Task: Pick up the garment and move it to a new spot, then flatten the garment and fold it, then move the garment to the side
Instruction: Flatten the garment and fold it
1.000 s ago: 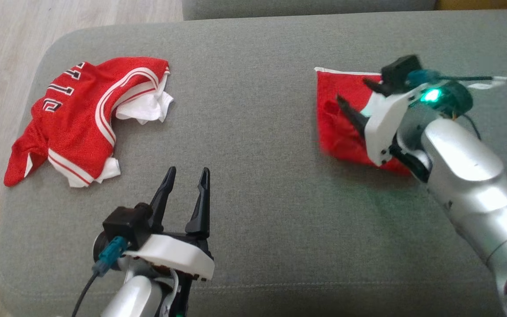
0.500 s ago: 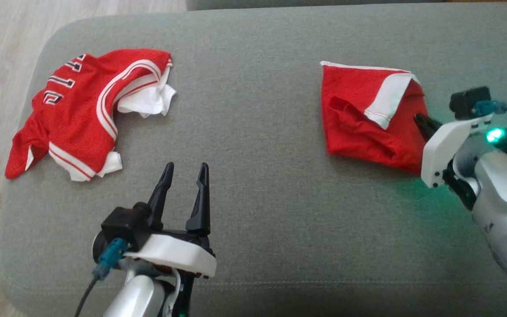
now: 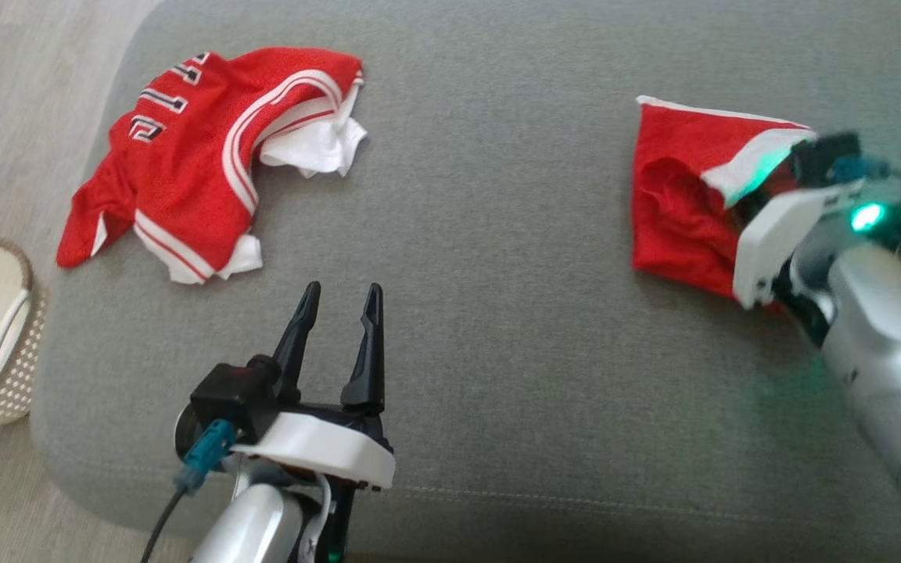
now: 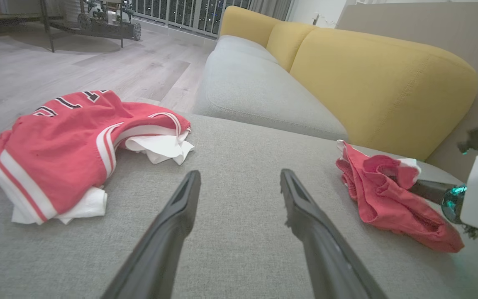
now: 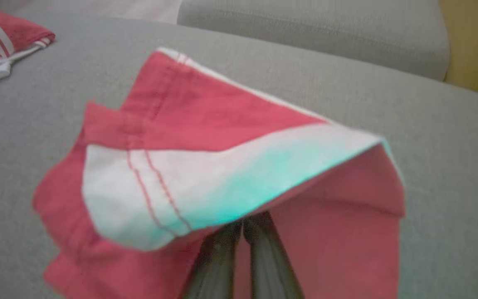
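At right end of grey fabric cushion [image 3: 497, 234]: just clamped onto white-banded edge of small red cloth garment [image 3: 677, 203] with right gripper [image 5: 242, 226] jaws. Grasp made; pulling flap over to straighten it likely next. Left gripper [image 3: 341, 289] jaws apart, idle.

The left gripper [image 4: 240, 174] is hovering over a grey cushion [image 4: 239, 137], its fingers [image 4: 172, 216] standing wide apart. A crumpled red jersey [image 4: 56, 145] is lying at the left. At the right, red shorts [image 4: 388, 203] are sitting bunched, the right gripper [image 4: 419, 187] reaching into their folds. A yellow sofa [image 4: 380, 83] is standing behind.
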Robot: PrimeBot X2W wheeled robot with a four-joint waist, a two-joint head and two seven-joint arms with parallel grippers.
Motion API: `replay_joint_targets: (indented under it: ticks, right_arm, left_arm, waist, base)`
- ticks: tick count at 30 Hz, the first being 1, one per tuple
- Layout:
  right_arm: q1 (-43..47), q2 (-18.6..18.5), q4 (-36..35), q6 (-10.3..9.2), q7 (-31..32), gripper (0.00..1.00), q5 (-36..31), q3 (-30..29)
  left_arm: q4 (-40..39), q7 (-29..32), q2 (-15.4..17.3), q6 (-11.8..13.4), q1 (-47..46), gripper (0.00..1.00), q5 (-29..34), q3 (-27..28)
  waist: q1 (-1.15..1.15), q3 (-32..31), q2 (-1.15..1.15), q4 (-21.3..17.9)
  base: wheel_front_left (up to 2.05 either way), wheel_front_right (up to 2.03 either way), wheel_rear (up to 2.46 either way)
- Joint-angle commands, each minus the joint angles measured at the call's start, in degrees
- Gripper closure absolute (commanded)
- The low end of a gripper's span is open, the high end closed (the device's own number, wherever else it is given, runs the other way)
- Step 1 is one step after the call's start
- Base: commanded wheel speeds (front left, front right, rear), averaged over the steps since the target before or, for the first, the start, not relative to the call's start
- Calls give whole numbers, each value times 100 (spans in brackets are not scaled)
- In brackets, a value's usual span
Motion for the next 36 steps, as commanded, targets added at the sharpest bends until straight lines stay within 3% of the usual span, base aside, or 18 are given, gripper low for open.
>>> replay_joint_targets:
  ticks: [1,11,20,35,36]
  right_arm:
    - [-286,-10,-111,-2,-96,100,-63,8]
    - [-1254,-222,-65,-2,-803,100,-450,-89]
    - [-619,-196,-22,-2,-940,100,-427,17]
    - [772,660,-713,-2,-712,100,112,944]
    - [838,669,-781,-2,-731,69,156,963]
  left_arm:
    - [-171,-68,-14,-15,-236,0,84,169]
    - [-130,-74,-163,-81,-407,0,172,123]
    - [-49,-75,-249,-129,-346,0,227,252]
    - [136,-75,-243,-217,-133,0,290,316]
    - [141,-75,-229,-209,-102,0,286,328]
  waist:
    - [0,58,0,66]
    - [0,441,0,269]
    - [0,272,0,133]
    - [0,-264,0,35]
    - [0,-320,0,15]
  base:
    - [0,0,0]
    - [0,0,0]
    - [0,0,0]
    - [0,0,0]
    - [0,0,0]
